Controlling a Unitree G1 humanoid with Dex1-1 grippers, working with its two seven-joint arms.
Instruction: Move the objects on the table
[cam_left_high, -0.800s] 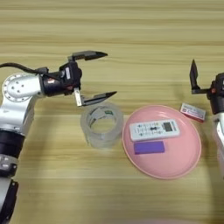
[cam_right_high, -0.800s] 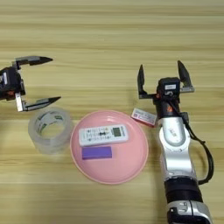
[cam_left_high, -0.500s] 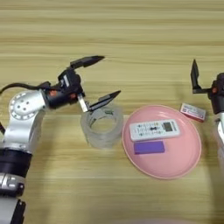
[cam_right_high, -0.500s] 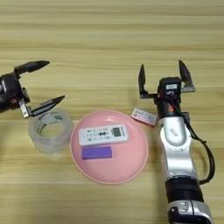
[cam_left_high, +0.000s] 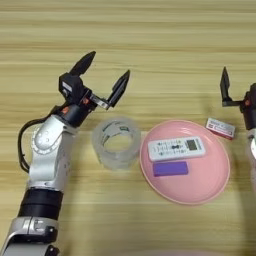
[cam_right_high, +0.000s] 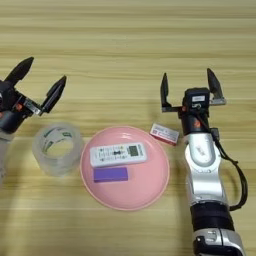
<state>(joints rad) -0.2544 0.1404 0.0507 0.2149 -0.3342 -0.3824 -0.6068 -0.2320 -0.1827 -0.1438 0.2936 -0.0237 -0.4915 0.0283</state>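
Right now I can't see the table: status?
Left gripper open above tape roll. Right gripper open, beyond small white box. Remote on pink plate with purple block.

A light wood-grain table (cam_left_high: 150, 40) holds a pink plate (cam_left_high: 212, 175) bearing a white remote control (cam_left_high: 176, 148) and purple block (cam_left_high: 170, 168), beside a clear tape roll (cam_left_high: 116, 142) and a red-edged white box (cam_left_high: 220, 128).

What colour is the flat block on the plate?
Purple, clearest in the left eye view.
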